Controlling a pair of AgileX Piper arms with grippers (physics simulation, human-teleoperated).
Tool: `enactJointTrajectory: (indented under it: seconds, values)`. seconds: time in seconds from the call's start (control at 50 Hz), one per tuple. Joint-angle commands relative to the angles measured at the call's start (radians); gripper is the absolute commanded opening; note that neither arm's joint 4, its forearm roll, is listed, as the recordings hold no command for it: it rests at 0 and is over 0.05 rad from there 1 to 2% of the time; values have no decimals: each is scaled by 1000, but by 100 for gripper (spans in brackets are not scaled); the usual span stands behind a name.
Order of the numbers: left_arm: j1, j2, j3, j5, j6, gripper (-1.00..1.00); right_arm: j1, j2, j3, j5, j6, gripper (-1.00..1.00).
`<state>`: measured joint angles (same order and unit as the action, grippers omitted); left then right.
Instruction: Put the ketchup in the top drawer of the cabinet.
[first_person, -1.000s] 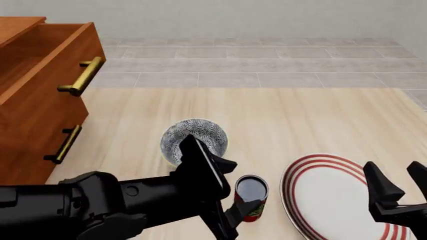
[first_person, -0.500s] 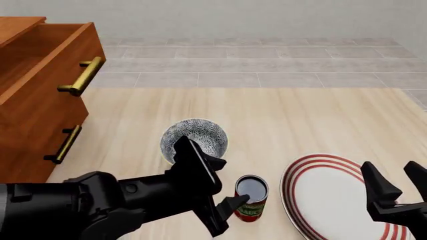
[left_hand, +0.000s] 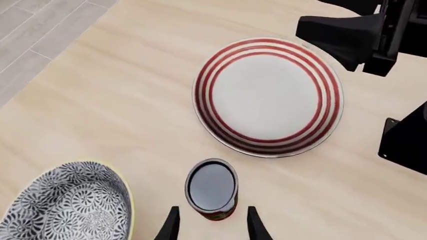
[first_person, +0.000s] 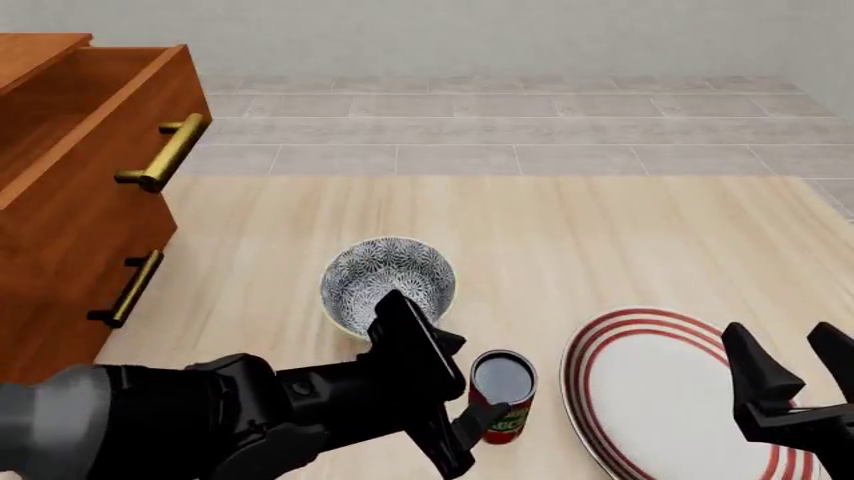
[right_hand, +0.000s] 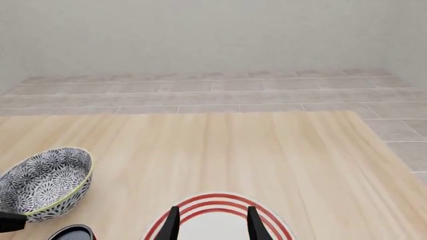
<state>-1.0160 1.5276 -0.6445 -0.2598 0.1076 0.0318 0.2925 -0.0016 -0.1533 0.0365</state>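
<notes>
Cabinet (first_person: 60, 220) with its top drawer (first_person: 94, 130) pulled out, then the bowl (first_person: 388, 281), then your left claw (first_person: 467, 400) spread around the upright ketchup (first_person: 503, 396), then the striped plate (first_person: 654, 390) under your right claw (first_person: 798, 375), parted and empty.

Bright, even, shadowless simulator light fills all three views, sharp edge to edge, without glare or blur.
</notes>
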Motion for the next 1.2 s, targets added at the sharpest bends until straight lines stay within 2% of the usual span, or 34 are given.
enactJointTrajectory:
  seconds: [0.02,0.36,0.54,0.82,0.86,0.92,1.2]
  values:
    - [10,63,-7,-34,1,100,-5,5,0,-3,2,100]
    - [8,135,-21,-68,-8,100,-11,17,0,-9,6,100]
    - [-29,181,-41,-75,-46,100,-5,29,0,-16,5,100]
    - [14,215,-27,-117,-17,100,-5,46,0,-25,3,100]
    - [25,228,-18,-134,8,100,-3,51,0,-27,4,100]
    - [18,238,-22,-136,-10,100,-3,60,0,-33,4,100]
    - [18,279,-35,-155,-12,100,-5,70,0,-38,1,100]
